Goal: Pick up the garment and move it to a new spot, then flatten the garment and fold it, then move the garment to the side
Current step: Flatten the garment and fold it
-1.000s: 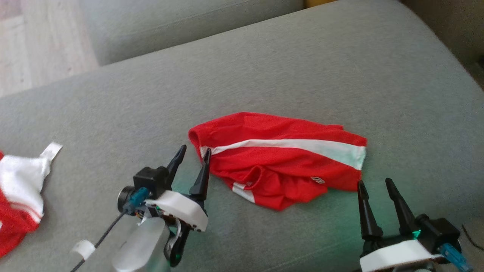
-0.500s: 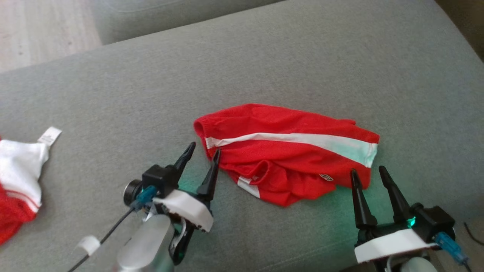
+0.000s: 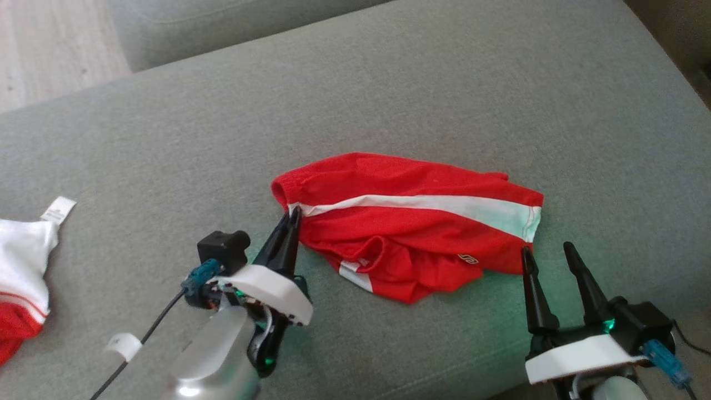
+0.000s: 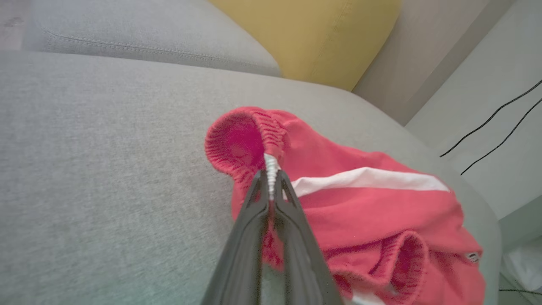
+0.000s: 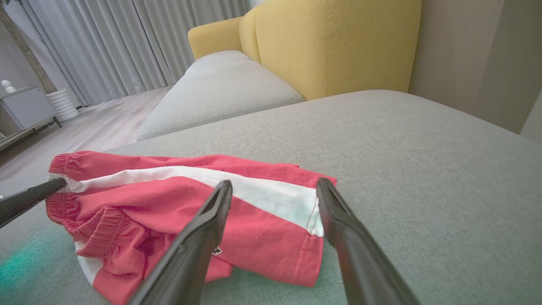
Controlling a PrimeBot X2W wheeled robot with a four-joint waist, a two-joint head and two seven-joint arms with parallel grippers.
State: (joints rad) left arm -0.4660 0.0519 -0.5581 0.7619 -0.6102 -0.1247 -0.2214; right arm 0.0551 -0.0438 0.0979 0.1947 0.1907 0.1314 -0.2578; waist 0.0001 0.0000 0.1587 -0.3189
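Note:
The garment (image 3: 411, 222) is a pair of red shorts with a white side stripe, lying crumpled on the grey sofa cushion (image 3: 389, 100). My left gripper (image 3: 293, 214) is shut on the elastic waistband at the garment's left end, right where the white stripe begins; the left wrist view shows the garment (image 4: 360, 212) pinched between the closed fingertips of that gripper (image 4: 271, 178). My right gripper (image 3: 547, 250) stands open just short of the garment's right hem. In the right wrist view its fingers (image 5: 211, 220) straddle the hem of the garment (image 5: 262, 212) without touching it.
A second red and white piece of clothing (image 3: 22, 266) lies at the cushion's left edge. Another grey cushion (image 5: 220, 93) and yellow sofa backs (image 5: 330, 42) stand behind. Wooden floor (image 3: 50, 50) shows at the upper left. Black cables (image 4: 491, 127) hang on the wall.
My left gripper moved forward onto the waistband and closed on it. The right gripper stayed open near the right hem. The head camera shifted slightly.

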